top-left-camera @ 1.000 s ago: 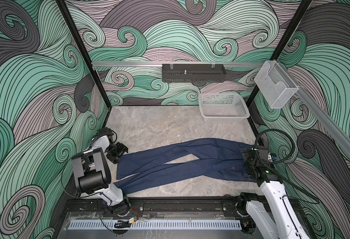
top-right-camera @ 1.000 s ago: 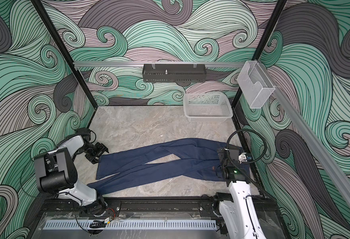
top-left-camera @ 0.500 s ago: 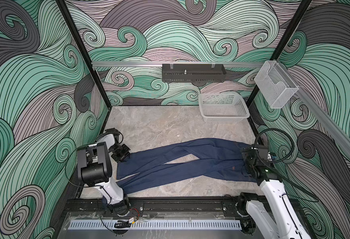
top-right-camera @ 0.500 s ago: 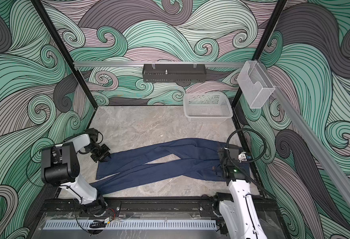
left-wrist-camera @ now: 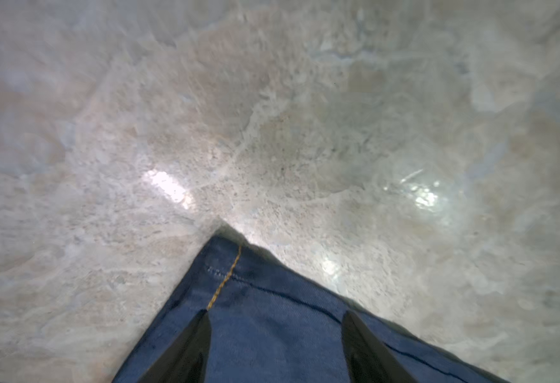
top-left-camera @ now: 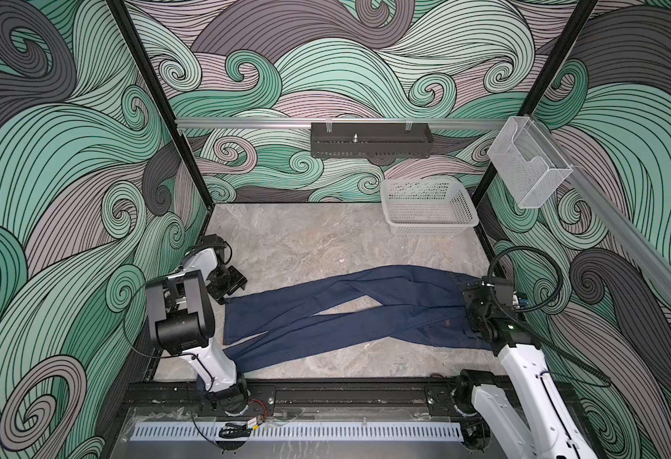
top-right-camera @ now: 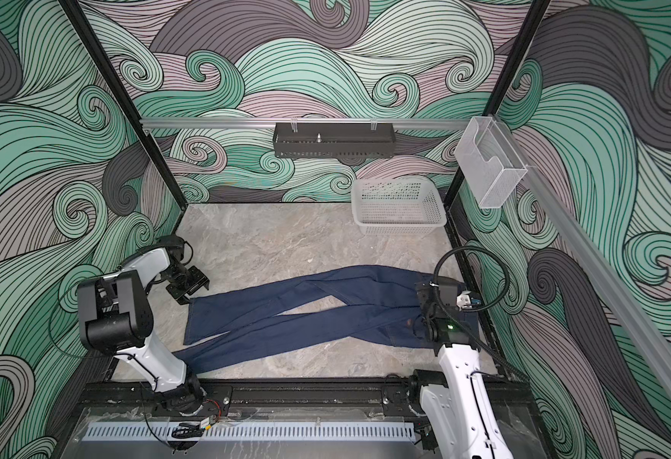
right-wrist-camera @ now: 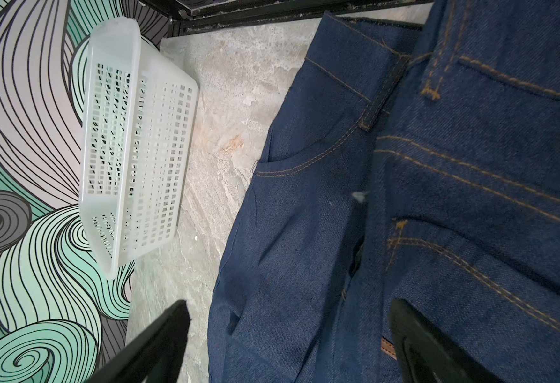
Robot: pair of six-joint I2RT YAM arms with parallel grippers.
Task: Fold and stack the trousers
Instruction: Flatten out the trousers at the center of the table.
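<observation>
Changed since a second ago: pose of the left arm, black elbow block now farther from the near rail. Left end effector (top-left-camera: 230, 289) almost where it was, at the far-left hem corner of the trousers (top-left-camera: 385, 310). In the left wrist view, jaws of this end effector (left-wrist-camera: 276, 315) moderately apart, straddling that corner, flat denim (left-wrist-camera: 272, 338) between the fingers, nothing pinched. Right end effector (top-left-camera: 472, 312) unmoved, over the waist at the right edge of the bench (top-left-camera: 306, 238); in the right wrist view spread wide (right-wrist-camera: 290, 303), one finger above bare bench, the other above denim (right-wrist-camera: 437, 199) near the small orange-brown tag (right-wrist-camera: 386, 346), gripping nothing. Trousers flat in the near half of the bench, long axis left to right, waist right, hems left, legs crossing in a shallow X. Nearer hem hidden behind the left arm. White basket (top-left-camera: 433, 229) well apart at the far right.
</observation>
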